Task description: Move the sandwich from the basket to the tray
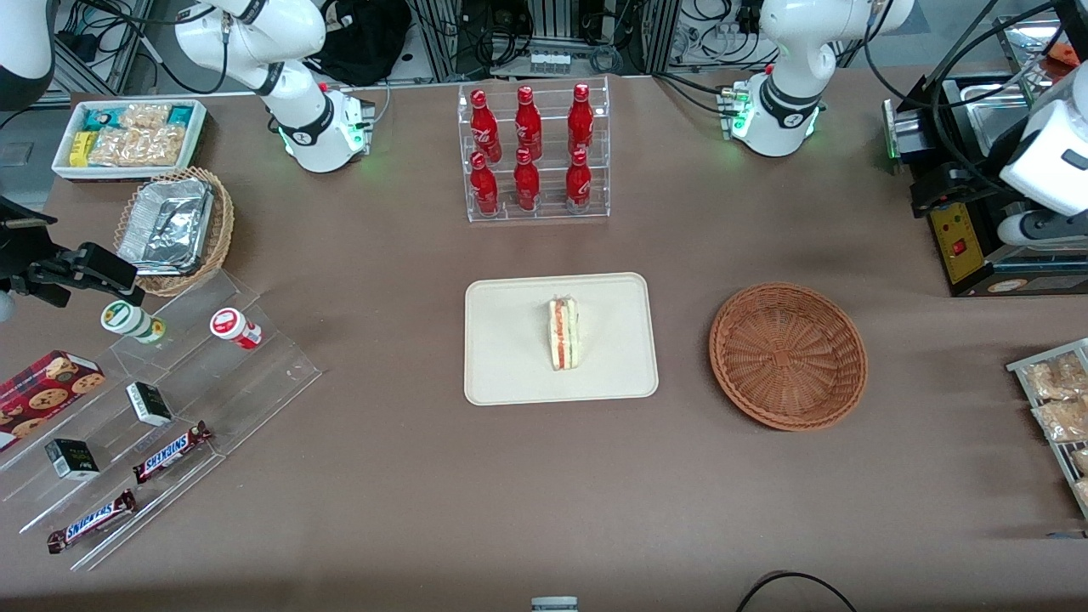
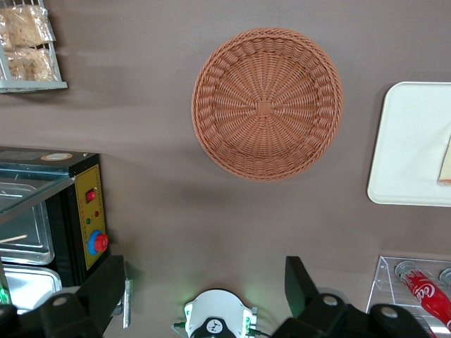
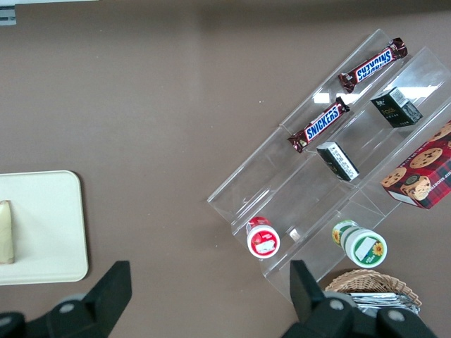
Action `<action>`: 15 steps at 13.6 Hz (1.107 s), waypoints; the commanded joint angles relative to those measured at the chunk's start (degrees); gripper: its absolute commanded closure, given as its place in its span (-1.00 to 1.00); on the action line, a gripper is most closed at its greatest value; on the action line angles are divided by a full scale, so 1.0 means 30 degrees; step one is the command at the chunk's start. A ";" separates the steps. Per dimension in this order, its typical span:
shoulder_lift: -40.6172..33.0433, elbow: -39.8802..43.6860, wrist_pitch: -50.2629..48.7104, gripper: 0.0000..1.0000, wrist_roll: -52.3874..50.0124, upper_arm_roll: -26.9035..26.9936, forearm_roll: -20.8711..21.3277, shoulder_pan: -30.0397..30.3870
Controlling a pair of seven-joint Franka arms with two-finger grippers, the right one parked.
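The sandwich (image 1: 563,333), a pale wedge with red and green filling, stands on the cream tray (image 1: 510,357) at the table's middle. Its edge (image 2: 445,158) shows on the tray (image 2: 409,141) in the left wrist view. The reddish-brown wicker basket (image 1: 788,355) sits beside the tray toward the working arm's end, with nothing in it (image 2: 268,104). My gripper (image 2: 204,282) hangs high above the table, open wide and holding nothing. It is farther from the front camera than the basket, near the black machine.
A clear rack of red bottles (image 1: 537,153) stands farther from the front camera than the tray. A black machine (image 1: 960,221) and a snack rack (image 1: 1058,408) sit at the working arm's end. Acrylic steps with Snickers bars (image 1: 170,450), a tan foil basket (image 1: 174,229) and a white bin (image 1: 127,136) lie toward the parked arm's end.
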 commanded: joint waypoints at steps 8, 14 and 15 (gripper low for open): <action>0.0324 0.0426 0.0349 -1.00 0.0278 -0.0357 -0.0008 0.0389; 0.0325 0.0426 0.1052 -1.00 0.0219 -0.0270 -0.0036 0.0506; 0.0325 0.0426 0.1052 -1.00 0.0219 -0.0299 -0.0036 0.0477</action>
